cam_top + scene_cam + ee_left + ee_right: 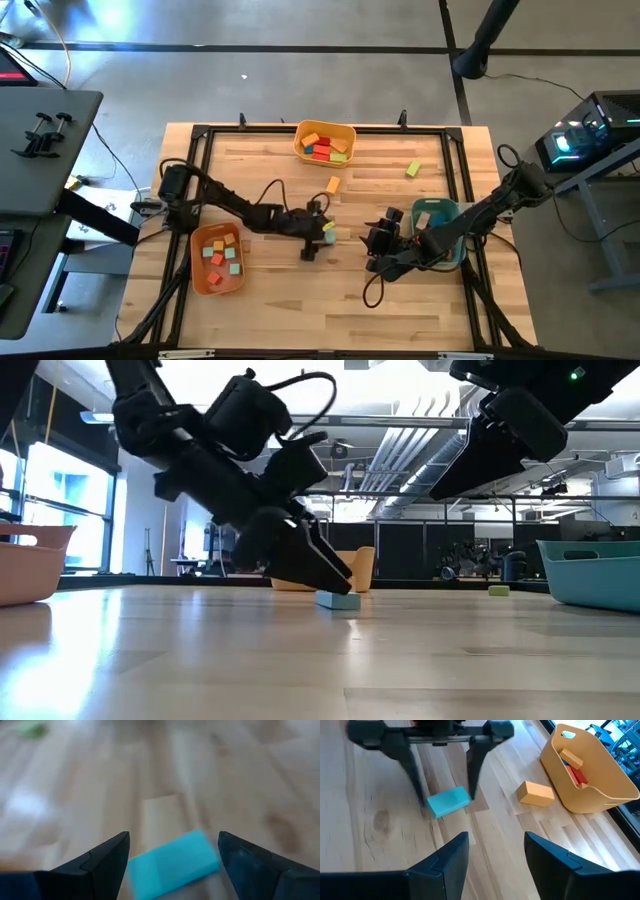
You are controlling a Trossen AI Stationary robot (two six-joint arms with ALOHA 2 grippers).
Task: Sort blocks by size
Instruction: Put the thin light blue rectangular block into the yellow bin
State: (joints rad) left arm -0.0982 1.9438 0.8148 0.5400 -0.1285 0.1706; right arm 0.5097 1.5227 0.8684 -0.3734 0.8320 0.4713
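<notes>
A teal block point(172, 865) lies flat on the wooden table near its middle, also seen in the right wrist view point(447, 802) and the low view point(338, 600). My left gripper point(322, 238) is open and slants down over it, one finger point(420, 790) on each side of the block. My right gripper point(496, 837) hangs open above the table to the block's right point(374, 243), with nothing between its fingers. An orange block point(535, 793) lies on the table toward the far side, and a green block point(413, 168) lies at the far right. My left gripper has its two fingers on either side of the teal block, which lies slantwise across the gap with its underside on the table. The picture is blurred there, and I cannot tell whether a fingertip point(117, 852) touches the block.
A yellow bin point(580, 790) holding several blocks stands at the far edge. An orange bin point(196, 262) with several blocks stands near left, and a teal bin point(447, 207) stands at the right under my right arm. A black rail point(200, 150) frames the table.
</notes>
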